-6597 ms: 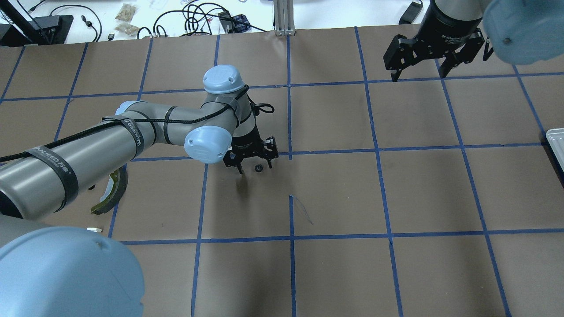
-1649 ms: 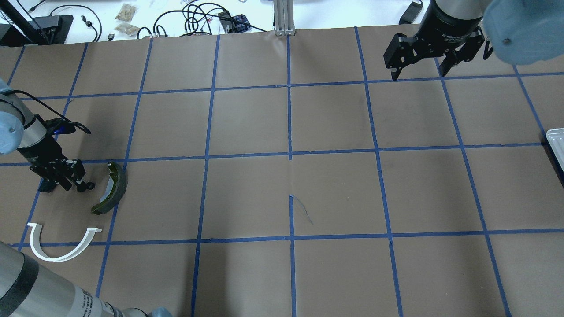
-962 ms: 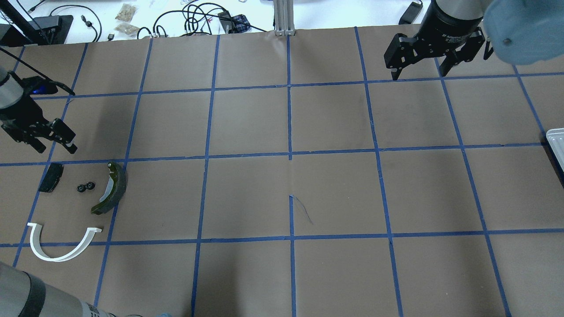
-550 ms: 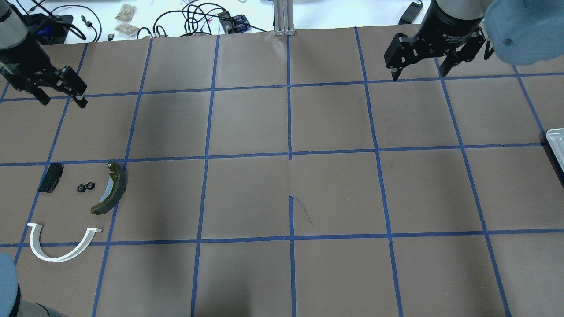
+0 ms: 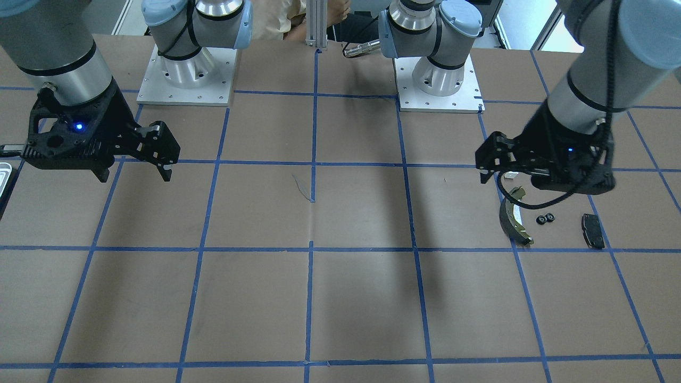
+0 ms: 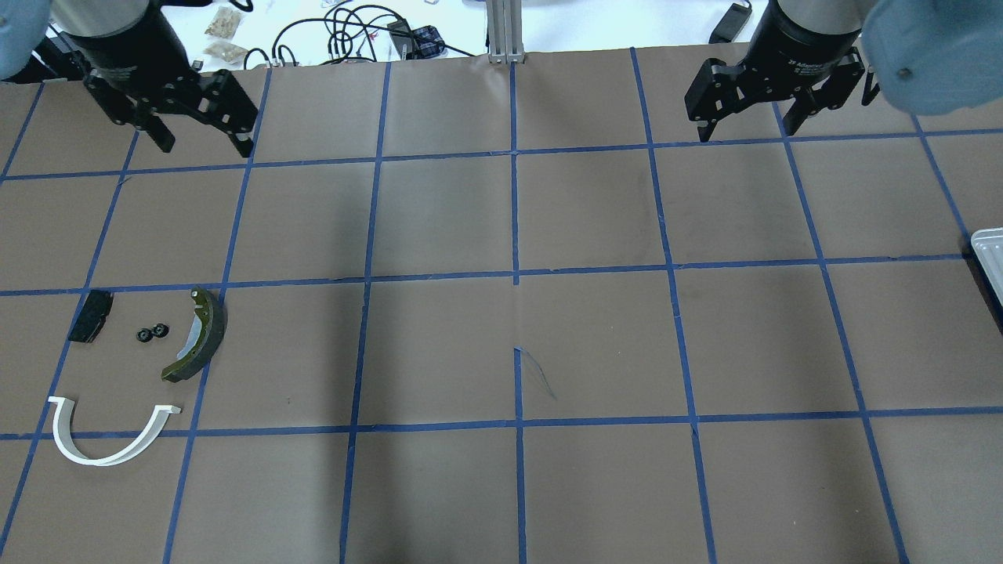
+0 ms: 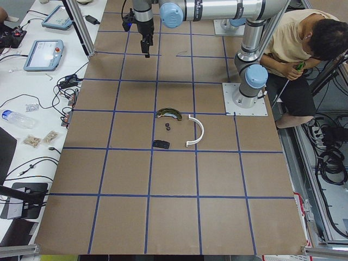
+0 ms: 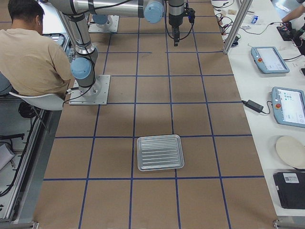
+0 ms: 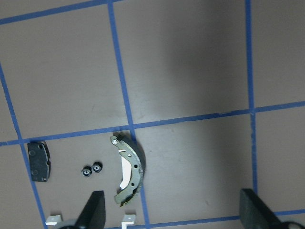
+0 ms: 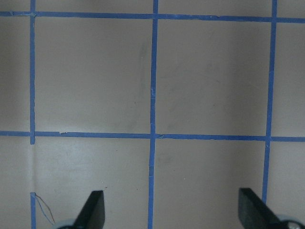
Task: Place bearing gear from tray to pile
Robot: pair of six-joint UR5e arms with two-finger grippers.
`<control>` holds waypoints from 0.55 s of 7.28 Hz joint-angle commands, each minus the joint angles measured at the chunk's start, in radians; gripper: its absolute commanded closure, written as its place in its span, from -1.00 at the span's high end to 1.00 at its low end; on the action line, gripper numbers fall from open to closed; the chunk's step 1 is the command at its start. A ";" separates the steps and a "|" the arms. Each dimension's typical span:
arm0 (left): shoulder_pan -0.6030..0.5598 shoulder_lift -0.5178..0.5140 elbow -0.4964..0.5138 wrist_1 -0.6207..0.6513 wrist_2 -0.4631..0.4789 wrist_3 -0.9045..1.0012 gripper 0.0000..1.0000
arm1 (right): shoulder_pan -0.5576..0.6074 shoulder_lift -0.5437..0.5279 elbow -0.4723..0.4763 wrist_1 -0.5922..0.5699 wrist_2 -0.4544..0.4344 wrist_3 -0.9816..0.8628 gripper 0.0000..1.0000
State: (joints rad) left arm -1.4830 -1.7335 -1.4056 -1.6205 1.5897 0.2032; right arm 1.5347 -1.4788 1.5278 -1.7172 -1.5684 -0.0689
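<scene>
The bearing gear (image 6: 152, 333), one of two small black rings, lies on the brown table between the black brake pad (image 6: 90, 316) and the dark brake shoe (image 6: 196, 335). The white plastic arch (image 6: 110, 439) lies nearer to me. The gear also shows in the left wrist view (image 9: 92, 169) and the front view (image 5: 545, 218). My left gripper (image 6: 205, 137) is open and empty, high over the far left of the table, well away from the pile. My right gripper (image 6: 744, 129) is open and empty at the far right. The silvery tray (image 8: 160, 152) lies at the right end, with its edge in the overhead view (image 6: 989, 254).
Blue tape lines divide the brown table into squares. Cables and small bags (image 6: 223, 35) lie on the white bench beyond the far edge. A seated person (image 7: 304, 49) is behind the robot bases. Tablets (image 8: 269, 58) lie on the side bench.
My left gripper let the gear go in the pile, rose and moved to the far left of the table, open. The gear stays between pad and shoe. My right arm has not moved.
</scene>
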 commanded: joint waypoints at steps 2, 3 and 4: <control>-0.069 0.079 -0.094 0.002 -0.013 -0.045 1.00 | 0.001 0.000 0.000 -0.002 -0.005 0.000 1.00; -0.069 0.107 -0.128 0.004 -0.013 -0.045 1.00 | 0.001 0.000 0.000 -0.004 -0.007 0.001 1.00; -0.068 0.139 -0.162 -0.001 -0.008 -0.044 1.00 | 0.001 0.000 0.000 -0.004 -0.004 0.001 1.00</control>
State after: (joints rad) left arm -1.5513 -1.6327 -1.5266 -1.6184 1.5782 0.1582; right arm 1.5353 -1.4788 1.5278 -1.7207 -1.5740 -0.0680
